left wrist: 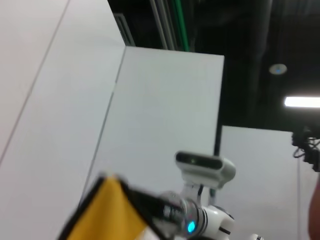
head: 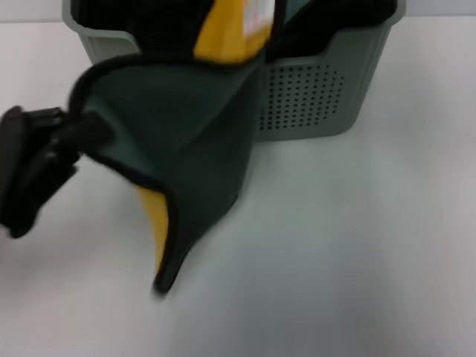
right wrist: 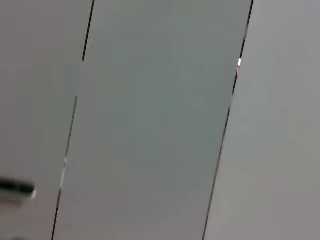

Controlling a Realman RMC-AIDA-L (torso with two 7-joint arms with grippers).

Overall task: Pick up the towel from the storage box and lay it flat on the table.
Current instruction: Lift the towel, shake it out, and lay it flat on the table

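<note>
The towel [head: 186,126] is dark grey-green with a black stitched border and a yellow underside. It hangs from my grippers down in front of the storage box [head: 312,104] toward the table [head: 335,260], its lower corner near the tabletop. My left gripper [head: 78,130] is shut on the towel's left edge and holds it up, left of the box. A yellow corner of the towel [left wrist: 100,215] shows in the left wrist view. The right gripper is out of view.
The pale green box stands at the back centre of the white table. The left wrist view shows wall panels and the robot's head camera [left wrist: 205,167]. The right wrist view shows grey panels and a dark object at the lower left edge.
</note>
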